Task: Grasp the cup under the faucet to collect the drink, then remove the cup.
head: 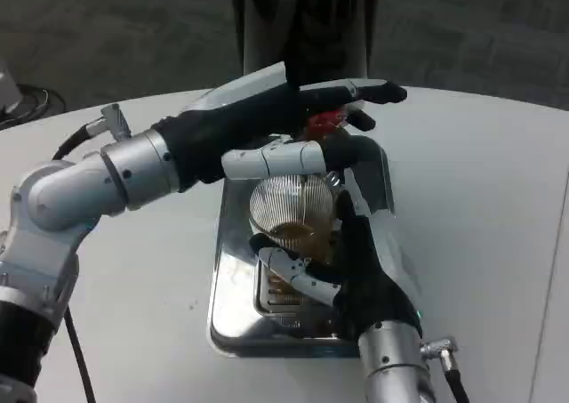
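At 6 o'clock in the head view, the right hand (pixel 360 274) reaches up from the near edge of the white table (pixel 498 198), its fingers (pixel 298 274) spread open around the lower part of the cup (pixel 292 209). The cup is a ribbed clear glass with brown drink in it, and it stands over the grate of the shiny metal drip tray (pixel 229 310), roughly at the picture's centre. Toward 12 o'clock from the cup, the left hand (pixel 293 123) stretches across from 9 o'clock, with its upper fingers extended over the red faucet lever (pixel 325 121) and another finger lying just above the cup's rim; whether it presses the lever, I cannot tell. Beyond it, at 12 o'clock, rises the dark dispenser body (pixel 302 20).
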